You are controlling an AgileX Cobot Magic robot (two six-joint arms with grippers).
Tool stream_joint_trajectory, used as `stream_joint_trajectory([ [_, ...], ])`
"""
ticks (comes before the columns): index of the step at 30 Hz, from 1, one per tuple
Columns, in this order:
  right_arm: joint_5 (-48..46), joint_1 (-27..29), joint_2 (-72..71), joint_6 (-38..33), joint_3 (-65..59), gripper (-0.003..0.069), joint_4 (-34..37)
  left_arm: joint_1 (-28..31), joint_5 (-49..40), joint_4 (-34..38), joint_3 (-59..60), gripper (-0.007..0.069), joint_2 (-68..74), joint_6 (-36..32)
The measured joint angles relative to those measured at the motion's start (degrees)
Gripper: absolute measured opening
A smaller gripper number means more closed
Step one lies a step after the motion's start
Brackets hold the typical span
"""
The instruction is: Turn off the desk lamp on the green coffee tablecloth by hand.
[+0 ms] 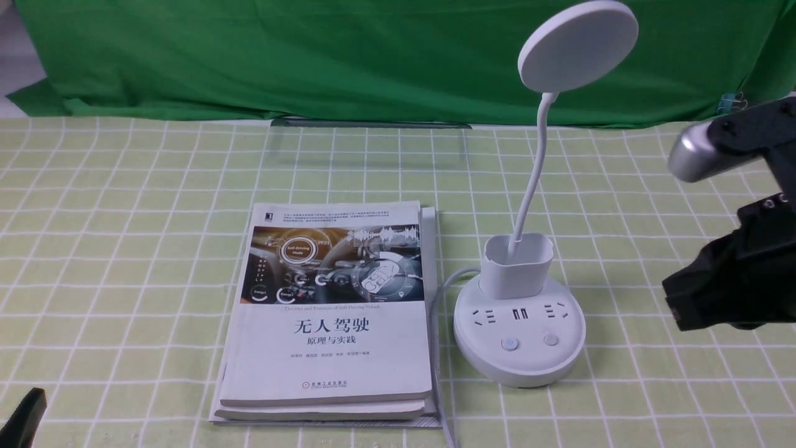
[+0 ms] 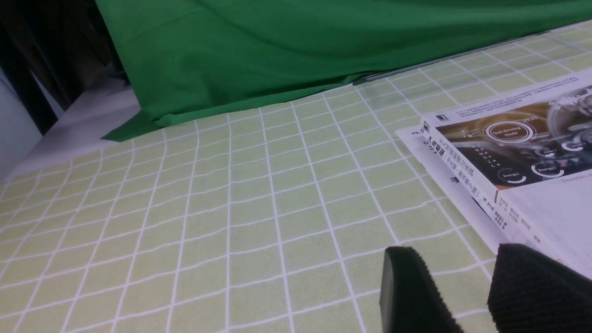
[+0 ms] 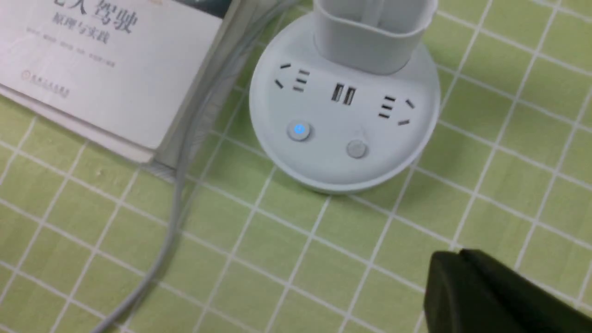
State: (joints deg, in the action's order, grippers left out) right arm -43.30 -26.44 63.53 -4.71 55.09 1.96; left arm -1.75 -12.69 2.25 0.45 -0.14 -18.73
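The white desk lamp (image 1: 519,323) stands on the yellow-green grid tablecloth (image 1: 124,249), right of centre. Its disc head (image 1: 578,45) looks unlit on a thin neck rising from a cup holder. The round base (image 3: 344,115) shows sockets, a left button glowing blue (image 3: 299,130) and a plain grey button (image 3: 356,149). My right gripper (image 1: 675,305) hovers to the right of the base, apart from it, jaws together and empty; its tip shows in the right wrist view (image 3: 455,259). My left gripper (image 2: 446,273) is open and empty, raised at the near left.
A stack of books (image 1: 329,311) lies just left of the lamp; it also shows in the left wrist view (image 2: 522,152). The lamp's grey cord (image 3: 180,185) runs between books and base toward the near edge. A dark green backdrop cloth (image 1: 311,56) hangs behind.
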Motion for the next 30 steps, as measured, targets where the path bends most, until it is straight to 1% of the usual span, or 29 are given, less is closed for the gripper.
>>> stream_joint_trajectory([
  [3,4.9,3.7,-8.8,0.0,-6.5,0.0041,-0.9,0.0,0.0,0.0,0.0,0.0243,0.0,0.0],
  [6,11.0,8.7,-18.9,-0.5,-16.1,0.0041,-1.2,0.0,0.0,0.0,0.0,0.0243,0.0,0.0],
  [7,11.5,9.1,-18.9,-0.5,-16.1,0.0041,-1.2,0.0,0.0,0.0,0.0,0.0243,0.0,0.0],
  [8,15.6,12.6,-25.5,-1.3,-22.6,0.0041,-1.4,0.0,0.0,0.0,0.0,0.0243,0.0,0.0],
  [12,21.7,20.9,-40.3,-2.2,-36.2,0.0041,-1.6,0.0,0.0,0.0,0.0,0.0243,0.0,0.0],
  [13,22.8,22.4,-42.9,-2.2,-38.6,0.0041,-1.6,0.0,0.0,0.0,0.0,0.0243,0.0,0.0],
  [15,24.1,23.6,-46.0,-2.2,-41.3,0.0041,-1.6,0.0,0.0,0.0,0.0,0.0243,0.0,0.0],
  [16,26.6,25.1,-51.4,-2.2,-46.1,0.0041,-1.6,0.0,0.0,0.0,0.0,0.0243,0.0,0.0],
  [22,30.0,26.9,-62.1,-2.2,-54.5,0.0041,-1.6,0.0,0.0,0.0,0.0,0.0243,0.0,0.0],
  [30,29.0,27.0,-63.4,-0.4,-55.6,0.0041,-1.6,0.0,0.0,0.0,0.0,0.0243,0.0,0.0],
])
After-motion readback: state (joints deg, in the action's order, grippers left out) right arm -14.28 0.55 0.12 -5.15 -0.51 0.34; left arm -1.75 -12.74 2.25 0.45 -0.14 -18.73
